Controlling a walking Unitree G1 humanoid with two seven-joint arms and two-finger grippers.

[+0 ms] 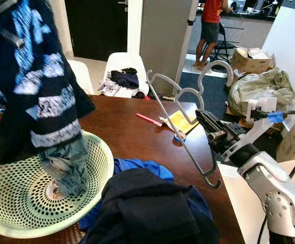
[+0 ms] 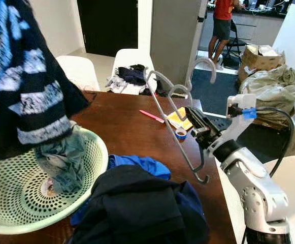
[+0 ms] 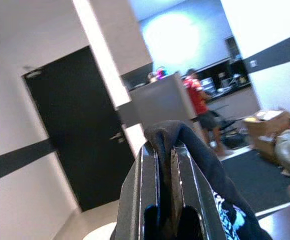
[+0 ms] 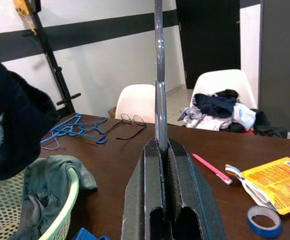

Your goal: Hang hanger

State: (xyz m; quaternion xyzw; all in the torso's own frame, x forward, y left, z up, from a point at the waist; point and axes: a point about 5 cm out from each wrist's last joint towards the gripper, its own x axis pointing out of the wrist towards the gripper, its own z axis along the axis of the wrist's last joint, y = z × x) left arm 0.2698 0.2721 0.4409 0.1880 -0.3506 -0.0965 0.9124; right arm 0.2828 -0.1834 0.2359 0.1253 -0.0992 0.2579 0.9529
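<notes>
A dark patterned garment [image 1: 33, 86] is being held up above the pale green laundry basket [image 1: 94, 195] on the brown table [image 1: 132, 134], its cloth pinched in the closed left gripper [image 3: 167, 150]. A grey hanger [image 1: 180, 129] is being gripped over the table's right edge by the right gripper [image 4: 160, 150], fingers clamped on its bar.

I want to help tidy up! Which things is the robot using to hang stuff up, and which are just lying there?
Part of the job:
- grey hanger, pinched in the right gripper
- dark patterned garment, held up by the left gripper

Just lying about:
- green basket
- pile of dark clothes
- pink pen
- blue tape roll
- yellow packet
- glasses
- blue hangers
</notes>
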